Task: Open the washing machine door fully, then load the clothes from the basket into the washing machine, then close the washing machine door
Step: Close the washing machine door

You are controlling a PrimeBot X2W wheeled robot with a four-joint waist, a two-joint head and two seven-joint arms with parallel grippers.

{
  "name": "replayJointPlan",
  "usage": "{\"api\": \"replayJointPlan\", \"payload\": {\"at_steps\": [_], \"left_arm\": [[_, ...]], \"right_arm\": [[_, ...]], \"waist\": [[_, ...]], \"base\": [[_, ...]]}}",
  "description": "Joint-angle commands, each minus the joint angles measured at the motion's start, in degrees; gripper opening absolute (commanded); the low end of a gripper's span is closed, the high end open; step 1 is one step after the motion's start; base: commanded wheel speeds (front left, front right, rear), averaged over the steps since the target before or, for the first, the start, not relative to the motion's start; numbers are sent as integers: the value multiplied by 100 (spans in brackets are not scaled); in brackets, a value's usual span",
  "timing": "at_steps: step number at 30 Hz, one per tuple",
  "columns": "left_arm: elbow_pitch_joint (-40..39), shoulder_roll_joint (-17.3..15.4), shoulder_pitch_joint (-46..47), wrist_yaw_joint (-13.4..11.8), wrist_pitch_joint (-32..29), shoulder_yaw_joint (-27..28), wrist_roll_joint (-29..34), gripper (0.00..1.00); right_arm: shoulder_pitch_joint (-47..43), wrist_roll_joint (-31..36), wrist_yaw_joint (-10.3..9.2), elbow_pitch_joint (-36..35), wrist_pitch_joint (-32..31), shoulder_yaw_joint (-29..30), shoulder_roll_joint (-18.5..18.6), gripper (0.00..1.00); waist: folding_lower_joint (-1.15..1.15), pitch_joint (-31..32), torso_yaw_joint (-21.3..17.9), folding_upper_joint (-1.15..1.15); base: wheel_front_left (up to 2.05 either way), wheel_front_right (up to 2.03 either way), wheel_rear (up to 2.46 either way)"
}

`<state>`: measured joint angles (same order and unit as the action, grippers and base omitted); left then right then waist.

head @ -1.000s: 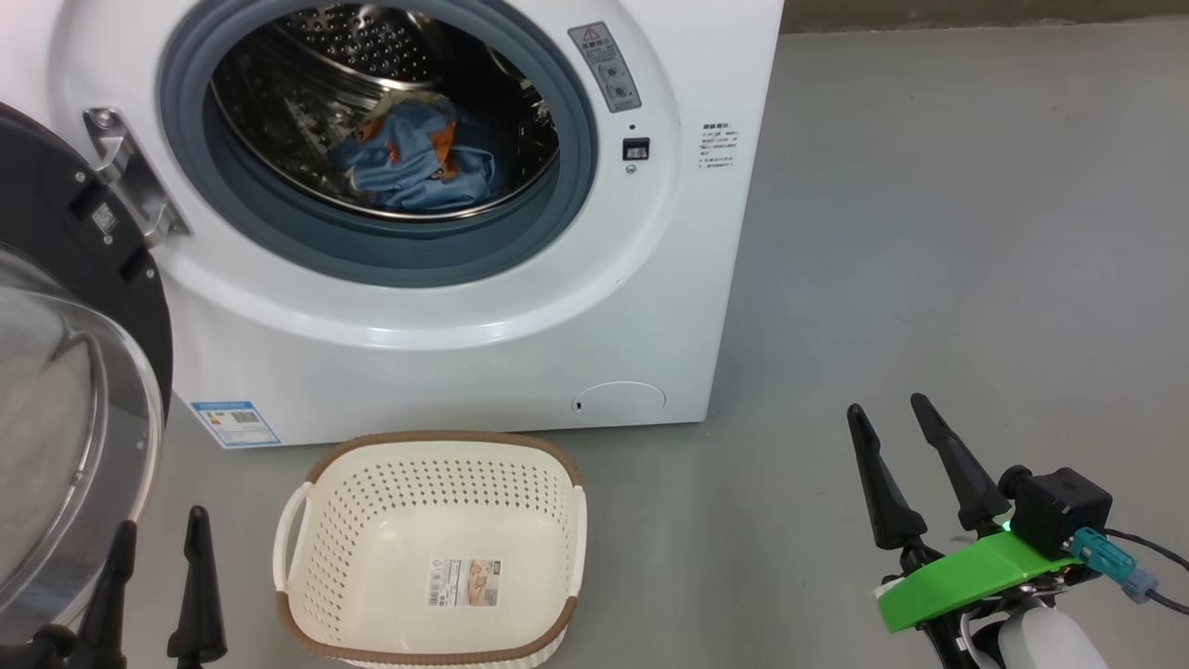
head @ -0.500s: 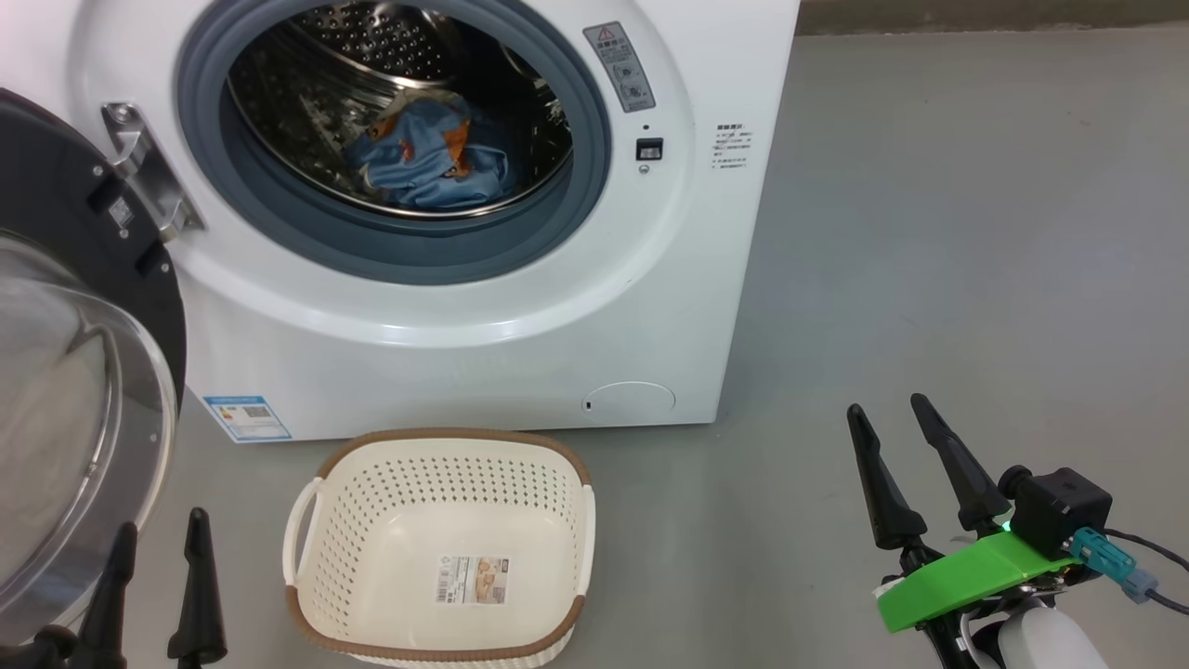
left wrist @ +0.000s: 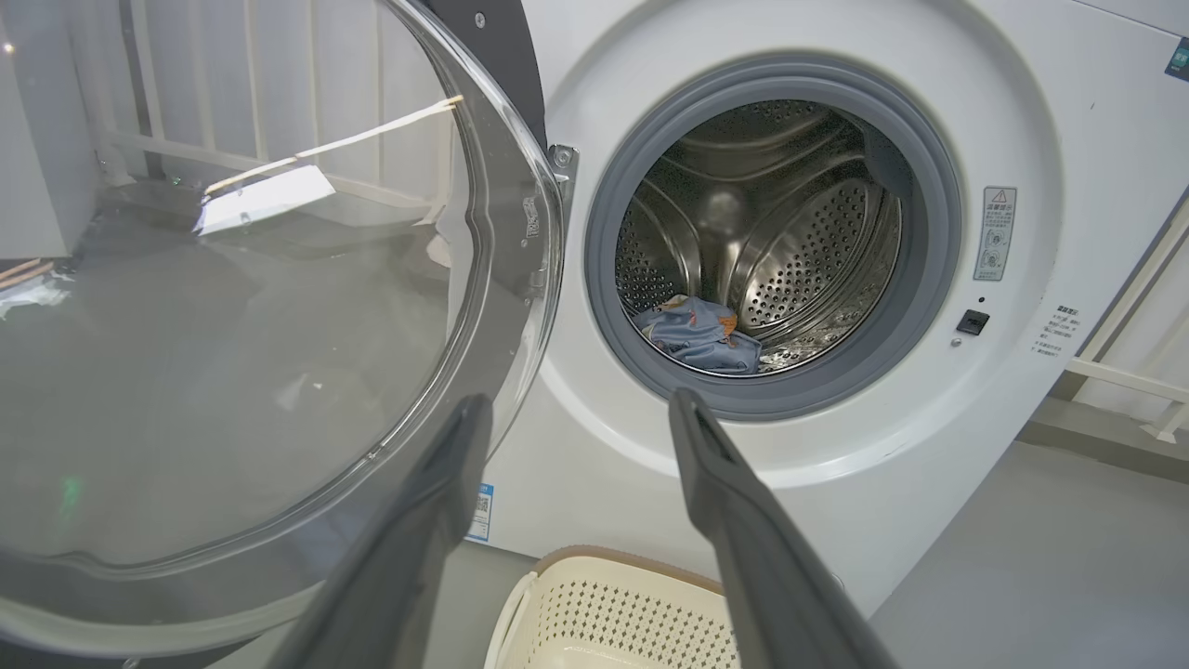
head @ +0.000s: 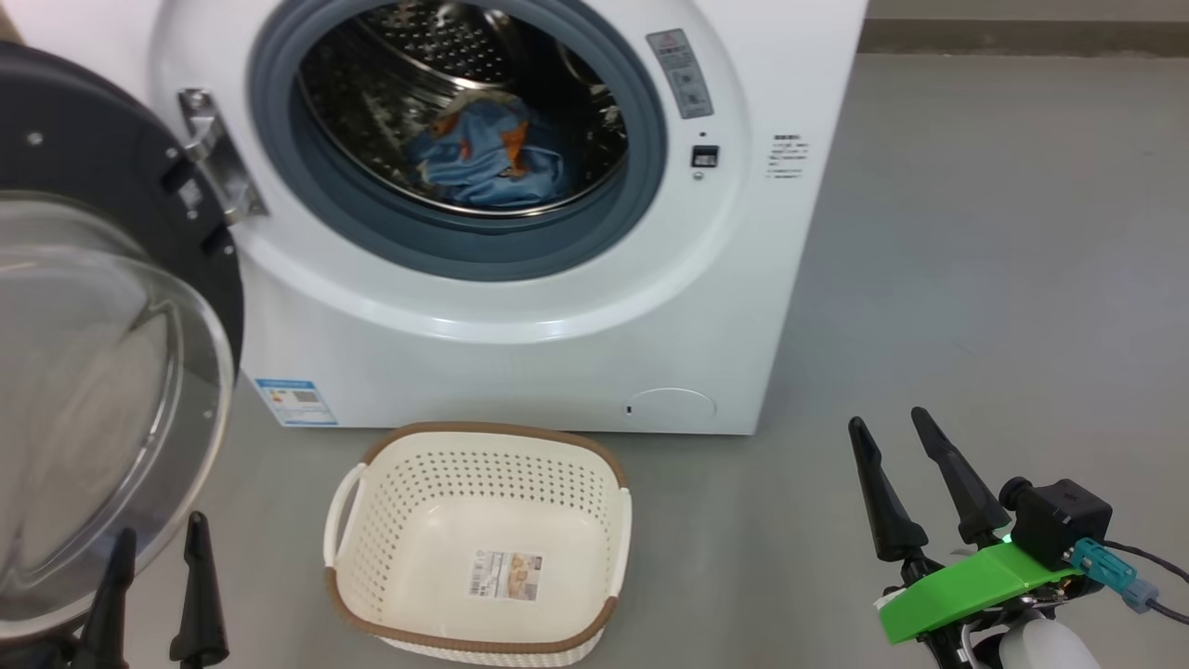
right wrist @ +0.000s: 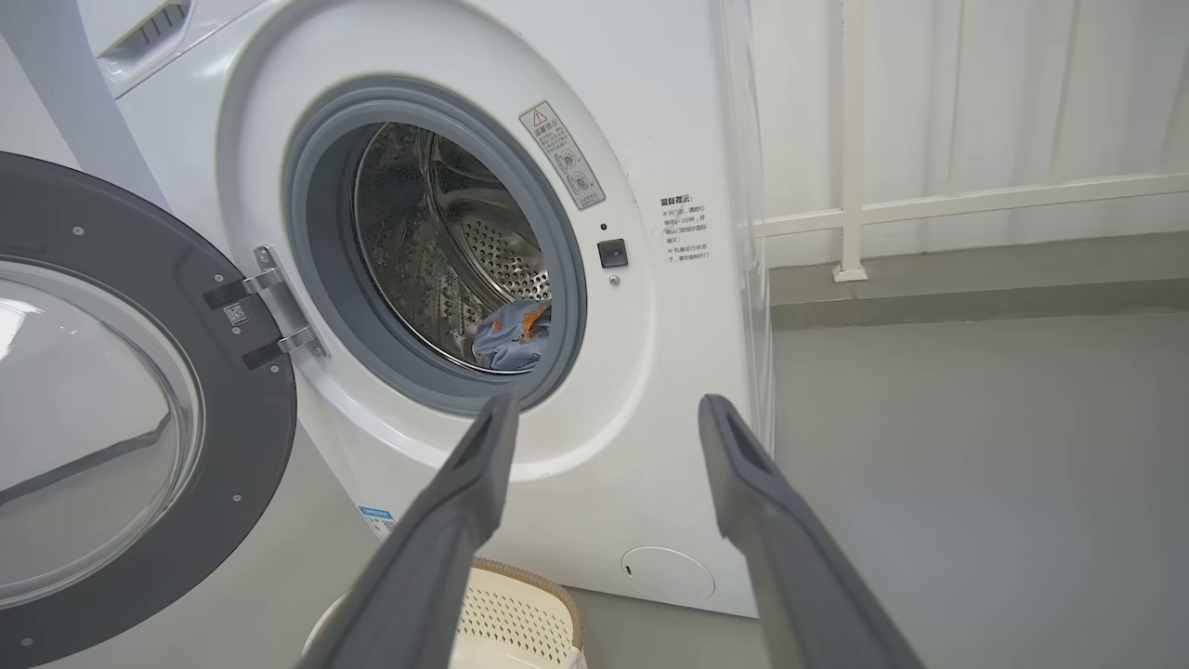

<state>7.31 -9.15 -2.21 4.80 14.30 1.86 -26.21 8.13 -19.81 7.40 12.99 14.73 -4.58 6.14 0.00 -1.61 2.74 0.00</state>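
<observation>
The white washing machine (head: 557,307) stands with its black round door (head: 102,186) swung wide open to the left, glass bowl bulging toward me. Light blue clothes (head: 488,153) with orange print lie in the steel drum, also seen as clothes (left wrist: 701,334) and clothes (right wrist: 511,336). On the floor in front sits the cream basket (head: 399,520) with nothing in it but a label. My left gripper (head: 153,539) is open at the lower left, just under the door's glass. My right gripper (head: 887,432) is open at the lower right, over bare floor.
Grey floor (head: 975,279) stretches to the right of the machine. A white railing and pale wall (right wrist: 929,186) stand behind the machine. The open door (left wrist: 232,325) takes up the space at the left, close to my left fingers (left wrist: 446,483).
The whole head view has shifted, with machine and basket sliding right in the picture; that is the camera turning. Both grippers stay open and hold the same places.
</observation>
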Motion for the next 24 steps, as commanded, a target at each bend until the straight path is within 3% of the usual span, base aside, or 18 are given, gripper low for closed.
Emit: {"api": "replayJointPlan", "payload": {"at_steps": [1, 24], "left_arm": [[-99, -103, 158, -52, 70, 244, 71, 100], [-102, -57, 102, -186, 66, 245, 248, 100]], "right_arm": [[44, -54, 9, -120, 27, -123, 48, 100], [9, -193, 9, -3, 27, -273, 64, 100]], "waist": [[0, 32, 138, 0], [0, 258, 1231, 0]], "base": [[0, 0, 0], [0, 0, 0]]}}
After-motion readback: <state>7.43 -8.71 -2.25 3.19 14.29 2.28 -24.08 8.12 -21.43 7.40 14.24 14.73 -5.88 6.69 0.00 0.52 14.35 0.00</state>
